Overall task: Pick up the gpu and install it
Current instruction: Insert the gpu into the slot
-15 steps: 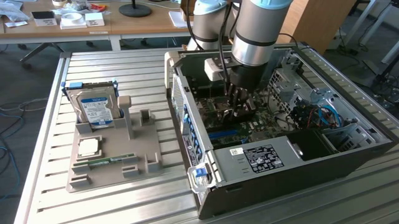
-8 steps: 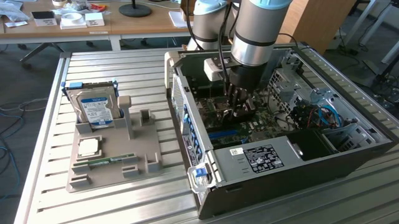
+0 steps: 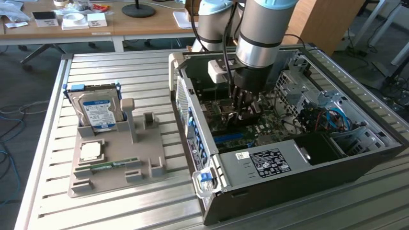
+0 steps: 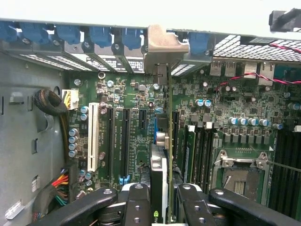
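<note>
Both jaws are clenched on the gpu [image 4: 159, 176], which stands on edge between them over the motherboard [image 4: 136, 99] inside the case [image 3: 357, 158]. Its long axis runs from the jaws toward the case's slotted rear wall, parallel to the expansion slots. Whether its lower edge sits in a slot is hidden beneath the card, and the arm [image 3: 259, 33] blocks the exterior view.

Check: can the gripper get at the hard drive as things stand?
Probably not. The gripper is down inside the case, shut on the gpu. The hard drive stands on the tray outside, with the case wall between them.
</note>
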Motion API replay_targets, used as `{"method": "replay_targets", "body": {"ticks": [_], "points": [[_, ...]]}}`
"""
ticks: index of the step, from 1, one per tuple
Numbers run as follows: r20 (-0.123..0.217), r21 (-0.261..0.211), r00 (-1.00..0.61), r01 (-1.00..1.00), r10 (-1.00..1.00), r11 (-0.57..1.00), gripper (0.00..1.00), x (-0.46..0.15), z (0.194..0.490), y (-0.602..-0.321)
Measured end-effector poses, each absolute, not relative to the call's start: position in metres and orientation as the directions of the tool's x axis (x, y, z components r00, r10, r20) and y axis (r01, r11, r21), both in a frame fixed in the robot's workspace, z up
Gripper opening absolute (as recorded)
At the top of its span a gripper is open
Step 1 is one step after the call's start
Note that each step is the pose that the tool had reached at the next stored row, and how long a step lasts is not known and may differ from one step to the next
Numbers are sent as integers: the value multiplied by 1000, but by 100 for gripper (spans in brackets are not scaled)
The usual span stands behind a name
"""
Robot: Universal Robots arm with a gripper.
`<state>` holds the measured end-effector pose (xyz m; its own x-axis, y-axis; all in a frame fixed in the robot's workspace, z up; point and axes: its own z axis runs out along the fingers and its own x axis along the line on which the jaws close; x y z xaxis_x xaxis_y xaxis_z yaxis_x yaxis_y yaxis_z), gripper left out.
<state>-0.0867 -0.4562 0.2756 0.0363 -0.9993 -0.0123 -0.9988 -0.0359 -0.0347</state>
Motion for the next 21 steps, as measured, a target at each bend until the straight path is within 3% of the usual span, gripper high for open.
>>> {"method": "replay_targets", "body": {"ticks": [21], "points": [[-28,-46,36,-998,-999,-35,27,-87,275,-456]]}}
